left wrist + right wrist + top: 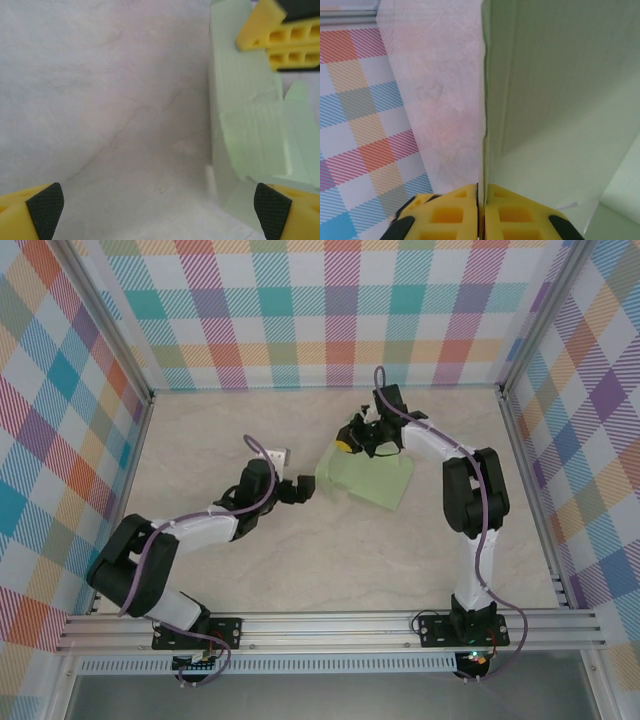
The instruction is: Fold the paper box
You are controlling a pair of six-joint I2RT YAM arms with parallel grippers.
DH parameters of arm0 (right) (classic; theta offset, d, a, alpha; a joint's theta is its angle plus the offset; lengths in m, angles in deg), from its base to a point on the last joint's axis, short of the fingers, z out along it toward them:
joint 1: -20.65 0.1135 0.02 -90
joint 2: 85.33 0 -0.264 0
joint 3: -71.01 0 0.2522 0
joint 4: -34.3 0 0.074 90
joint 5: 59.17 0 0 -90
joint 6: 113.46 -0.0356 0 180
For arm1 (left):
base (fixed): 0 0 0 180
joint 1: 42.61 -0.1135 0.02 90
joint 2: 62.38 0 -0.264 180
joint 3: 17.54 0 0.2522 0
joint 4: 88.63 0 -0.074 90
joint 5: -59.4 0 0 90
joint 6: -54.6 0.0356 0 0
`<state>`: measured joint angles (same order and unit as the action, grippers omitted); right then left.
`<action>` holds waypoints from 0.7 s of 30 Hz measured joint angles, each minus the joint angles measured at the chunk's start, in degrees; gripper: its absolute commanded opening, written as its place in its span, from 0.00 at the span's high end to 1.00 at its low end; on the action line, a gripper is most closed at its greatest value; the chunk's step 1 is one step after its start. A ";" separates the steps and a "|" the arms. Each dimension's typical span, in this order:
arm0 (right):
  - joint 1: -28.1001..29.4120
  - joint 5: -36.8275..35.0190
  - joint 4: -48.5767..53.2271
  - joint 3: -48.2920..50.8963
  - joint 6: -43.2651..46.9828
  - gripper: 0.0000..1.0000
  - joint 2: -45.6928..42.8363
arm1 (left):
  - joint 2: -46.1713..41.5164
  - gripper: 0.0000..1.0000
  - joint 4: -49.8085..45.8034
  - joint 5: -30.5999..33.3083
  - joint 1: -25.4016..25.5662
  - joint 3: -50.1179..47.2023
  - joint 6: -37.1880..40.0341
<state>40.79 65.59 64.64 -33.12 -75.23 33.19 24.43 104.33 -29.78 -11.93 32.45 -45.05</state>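
Note:
The paper box (372, 482) is a pale green card sheet, partly raised, lying right of the table's middle. My right gripper (347, 443) is shut on the sheet's upper left edge. In the right wrist view its yellow fingers (445, 215) pinch the thin card edge (484, 150), and the green panel (560, 100) spreads away to the right. My left gripper (304, 490) stands open just left of the sheet, apart from it. In the left wrist view its pads (46, 209) stand wide over bare table, with the paper box (245, 125) and the right gripper's yellow fingers (280, 37) ahead on the right.
A small white bracket is fixed to the left arm's wrist. Plaid walls (340, 310) enclose the beige table (300, 570) on three sides, with metal rails along its edges.

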 measured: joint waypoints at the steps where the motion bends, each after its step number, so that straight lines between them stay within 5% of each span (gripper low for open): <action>1: -0.37 0.96 -1.60 1.31 -0.02 0.91 -0.07 | 1.09 0.00 2.67 -0.81 -0.09 -2.03 0.33; 11: -4.04 10.01 -19.54 14.14 -1.36 0.93 -3.08 | 5.86 0.00 14.64 -10.23 0.24 -3.15 6.82; 21: -4.42 13.57 -30.58 19.04 -4.63 0.94 -3.93 | 13.03 0.00 19.50 -8.11 5.53 -0.04 9.03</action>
<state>36.37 79.17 34.07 -14.08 -79.86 29.25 37.46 123.83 -37.89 -6.40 32.40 -36.02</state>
